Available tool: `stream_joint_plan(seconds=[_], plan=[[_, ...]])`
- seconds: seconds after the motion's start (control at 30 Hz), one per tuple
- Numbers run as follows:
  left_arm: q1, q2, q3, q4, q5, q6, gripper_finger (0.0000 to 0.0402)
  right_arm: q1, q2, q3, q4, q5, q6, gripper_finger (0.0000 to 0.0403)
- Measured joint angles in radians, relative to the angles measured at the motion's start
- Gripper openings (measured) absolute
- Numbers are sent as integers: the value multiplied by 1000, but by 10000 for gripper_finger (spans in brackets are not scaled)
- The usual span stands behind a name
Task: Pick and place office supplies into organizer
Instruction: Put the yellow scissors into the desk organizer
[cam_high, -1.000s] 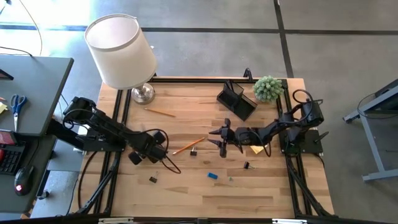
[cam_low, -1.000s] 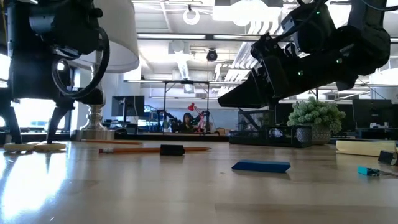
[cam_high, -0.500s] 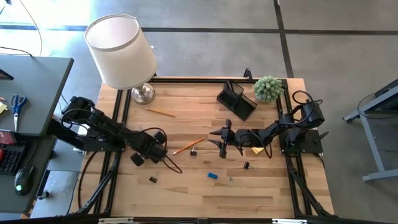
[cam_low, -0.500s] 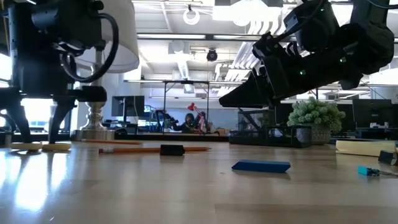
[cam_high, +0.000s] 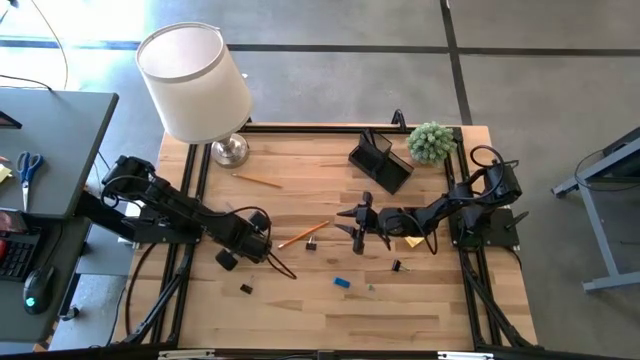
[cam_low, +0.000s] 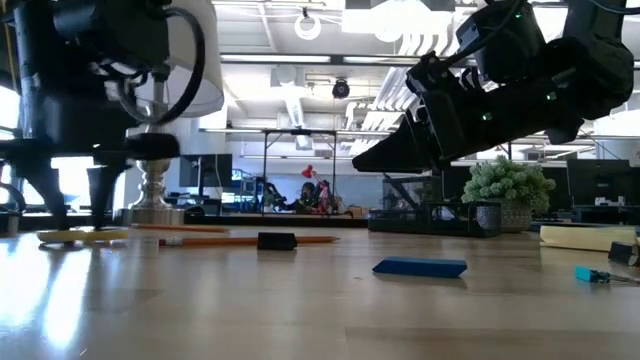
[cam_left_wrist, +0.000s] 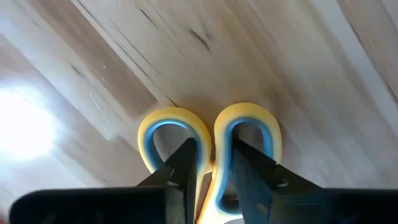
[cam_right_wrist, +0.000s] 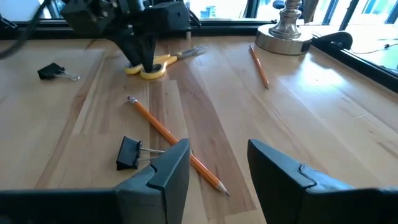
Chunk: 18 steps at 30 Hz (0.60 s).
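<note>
We see our left gripper (cam_left_wrist: 212, 165) clenched around the yellow-handled scissors (cam_left_wrist: 211, 134), blades hidden, well left of the organizer (cam_high: 379, 160); right gripper (cam_right_wrist: 217, 158) released.

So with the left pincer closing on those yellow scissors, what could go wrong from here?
The left pincer is pinching the scissors at the thin strip between the two handle loops, so they could slip or swing blade-down when lifted. The organizer sits far across the table, and the waiting right pincer, open, hangs roughly along the way, so the arms might get close.
</note>
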Motion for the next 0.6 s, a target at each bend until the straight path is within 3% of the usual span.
stream_joint_plan(seconds=[0.13,0.33,0.43,0.6], plan=[[2,-4,76,38,-68,0,79,0,-1,0,4,20,-4,155],[2,-5,190,78,-143,49,50,21,-62,-2,-19,26,-23,155],[29,-5,256,121,-209,82,41,42,-149,-2,-86,62,-54,155],[137,-6,368,212,-199,88,32,105,-361,-2,-291,232,-112,155]])
